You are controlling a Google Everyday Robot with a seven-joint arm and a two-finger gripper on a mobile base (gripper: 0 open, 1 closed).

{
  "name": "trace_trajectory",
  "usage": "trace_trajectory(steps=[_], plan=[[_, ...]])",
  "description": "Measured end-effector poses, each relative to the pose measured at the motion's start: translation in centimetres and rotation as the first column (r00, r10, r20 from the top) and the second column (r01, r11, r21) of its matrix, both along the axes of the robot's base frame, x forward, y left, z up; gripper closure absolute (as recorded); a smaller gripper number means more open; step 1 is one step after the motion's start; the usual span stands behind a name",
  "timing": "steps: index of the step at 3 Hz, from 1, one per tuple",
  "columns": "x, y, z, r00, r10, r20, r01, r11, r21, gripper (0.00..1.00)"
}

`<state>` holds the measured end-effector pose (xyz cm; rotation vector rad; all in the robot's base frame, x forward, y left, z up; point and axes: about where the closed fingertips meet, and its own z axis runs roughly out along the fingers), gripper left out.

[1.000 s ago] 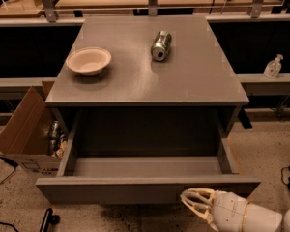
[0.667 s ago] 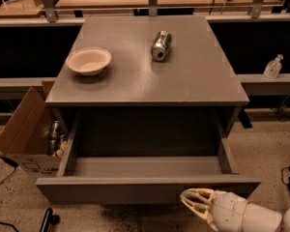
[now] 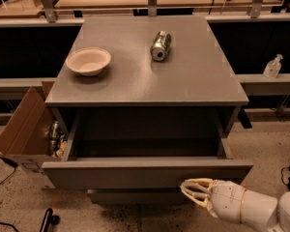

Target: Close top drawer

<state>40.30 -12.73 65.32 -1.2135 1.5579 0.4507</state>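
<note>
On top of the cabinet [image 3: 193, 81]: toward its left, a pale bowl [image 3: 88, 61], upright; near its back middle, a green-and-silver can [image 3: 160, 45] lying on its side, print not legible. Against the cabinet's left flank, an open cardboard box [image 3: 17, 129] with cans inside. Off the cabinet's right side, on a ledge, a clear pump bottle [image 3: 272, 66]. Pulled well out from the cabinet's front, the top drawer [image 3: 135, 173], bare grey inside. Below the cabinet's front right, against the front of the drawer's panel, the gripper [image 3: 191, 192]. Cream arm reaching in low from the right, fingers drawn together, pointing left, gripping nothing.
</note>
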Motion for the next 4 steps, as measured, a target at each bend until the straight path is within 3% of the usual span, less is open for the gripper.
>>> trace_trajectory(steps=[1,2,4], plan=[[4.7,-0.2,0.0,0.9991,0.034,0.027,-0.034,0.999,0.005,1.00],[6.0,-0.1,0.0,0.9985,0.042,0.034,-0.042,0.999,0.003,1.00],[12.4,1.5,0.9,0.9910,0.107,0.081,-0.106,0.994,-0.013,1.00]])
